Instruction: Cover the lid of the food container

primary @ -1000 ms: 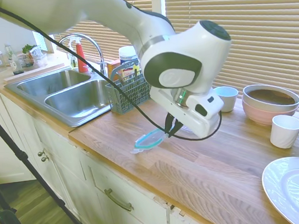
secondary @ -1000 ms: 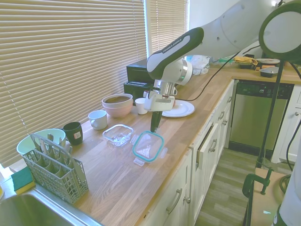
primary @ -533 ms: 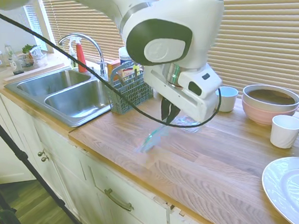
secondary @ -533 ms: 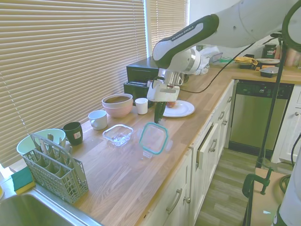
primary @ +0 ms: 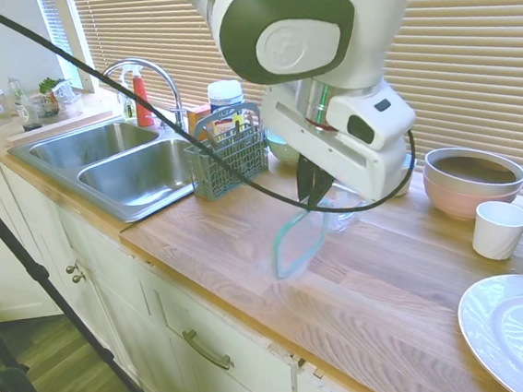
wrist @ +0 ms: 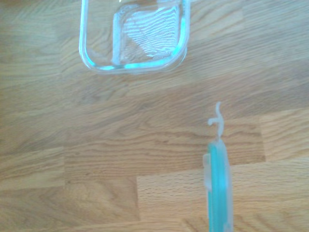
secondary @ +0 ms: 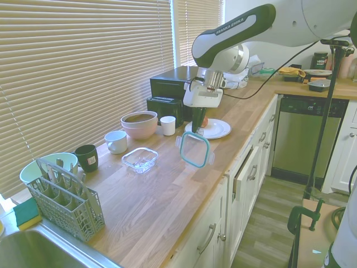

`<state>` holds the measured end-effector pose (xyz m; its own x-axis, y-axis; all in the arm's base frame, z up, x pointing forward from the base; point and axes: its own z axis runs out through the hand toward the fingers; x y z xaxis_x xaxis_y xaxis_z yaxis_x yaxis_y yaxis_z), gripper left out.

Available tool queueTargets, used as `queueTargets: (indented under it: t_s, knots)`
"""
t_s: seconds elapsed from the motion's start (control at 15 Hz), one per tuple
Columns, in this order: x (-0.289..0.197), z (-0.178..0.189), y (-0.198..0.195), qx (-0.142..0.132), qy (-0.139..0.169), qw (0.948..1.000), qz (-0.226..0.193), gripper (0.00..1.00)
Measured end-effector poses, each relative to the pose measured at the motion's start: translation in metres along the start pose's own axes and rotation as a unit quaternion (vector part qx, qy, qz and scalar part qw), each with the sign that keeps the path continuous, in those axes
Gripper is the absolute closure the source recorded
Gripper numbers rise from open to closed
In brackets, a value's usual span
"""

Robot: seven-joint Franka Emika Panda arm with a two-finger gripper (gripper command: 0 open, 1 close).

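My gripper [secondary: 196,128] is shut on the top edge of the lid [secondary: 194,150], a clear rounded-square with a teal rim. The lid [primary: 296,242] hangs nearly upright in the air above the wooden counter. In the wrist view the lid [wrist: 218,186] shows edge-on as a teal strip with a pale tab. The food container [secondary: 139,159], a shallow clear glass dish, sits open on the counter to the left of the hanging lid in the second exterior view, apart from it. The same food container [wrist: 134,35] shows in the wrist view, and behind the arm as food container [primary: 345,212].
A pink bowl [secondary: 139,124], two white cups [secondary: 116,141] [secondary: 167,125], a dark mug [secondary: 86,157] and a mint bowl [secondary: 40,167] line the window side. A grey cutlery basket [secondary: 62,197] stands by the sink [primary: 127,164]. A white plate [secondary: 211,129] lies behind the gripper.
The gripper has risen from the counter with the lid, which went from lying flat to hanging nearly upright, and has moved toward the plate side.
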<state>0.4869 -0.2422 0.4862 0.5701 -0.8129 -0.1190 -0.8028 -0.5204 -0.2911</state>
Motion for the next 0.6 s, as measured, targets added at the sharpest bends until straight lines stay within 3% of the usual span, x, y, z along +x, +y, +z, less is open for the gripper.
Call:
queueTargets:
  t_s: [0.6]
  knots:
    - [0.042, -0.046, -0.033, -0.042, 0.033, 0.9985, 0.008, 1.00]
